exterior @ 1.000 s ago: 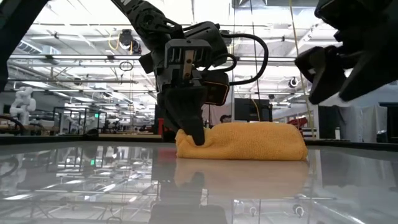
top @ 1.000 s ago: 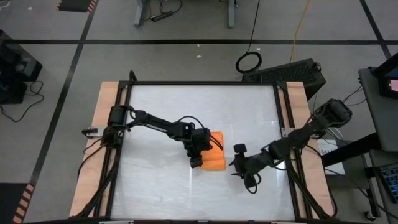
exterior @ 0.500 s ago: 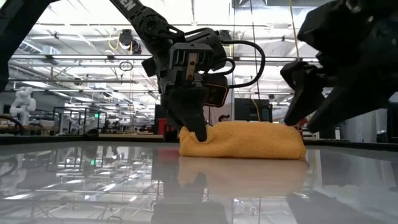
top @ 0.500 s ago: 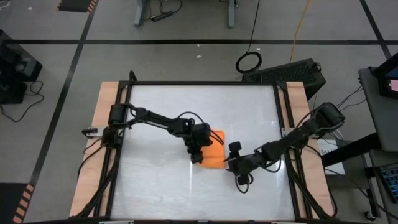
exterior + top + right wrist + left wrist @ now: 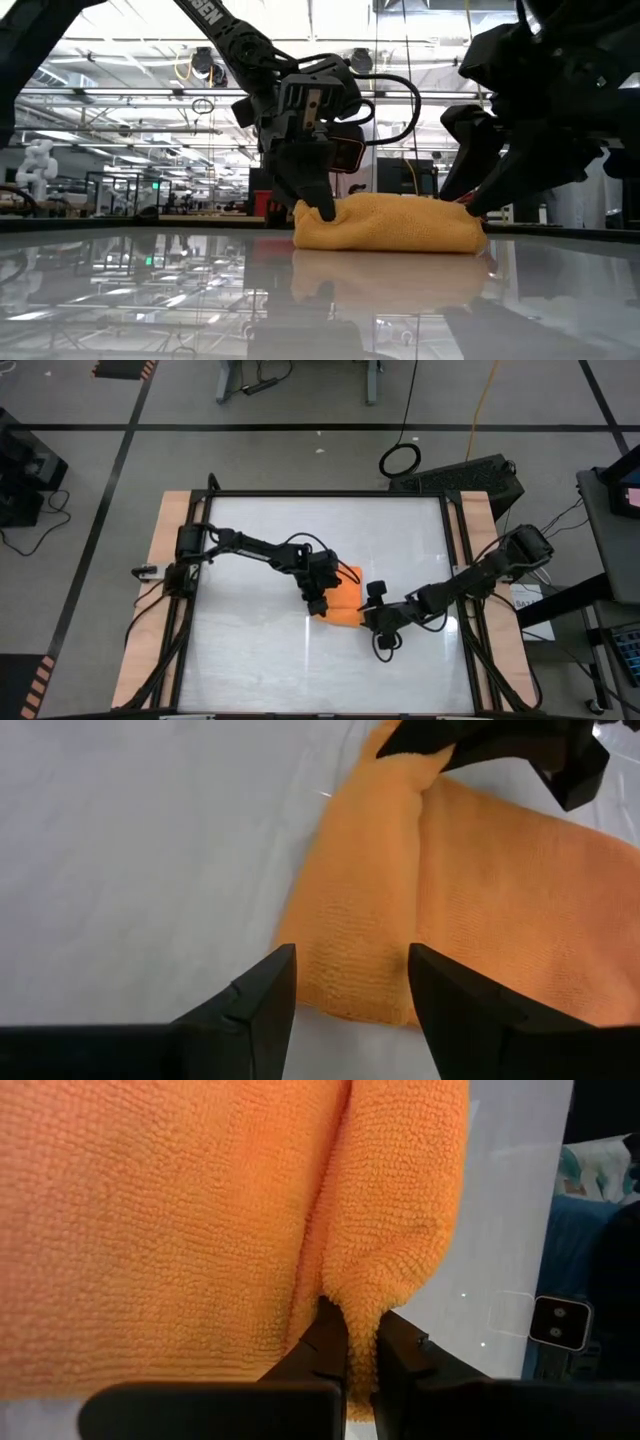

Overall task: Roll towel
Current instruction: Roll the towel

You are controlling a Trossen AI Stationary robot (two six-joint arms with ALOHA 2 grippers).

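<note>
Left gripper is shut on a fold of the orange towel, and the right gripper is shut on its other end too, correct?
Not quite. The left gripper is shut on a fold of the towel, as its wrist view shows. But the right gripper is open: the right wrist view shows its fingers spread apart at the towel's near end, not closed on it.

- high view looks straight down on the whole table;
- low view looks level across it;
- both wrist views sit close to the towel; all views share it
</note>
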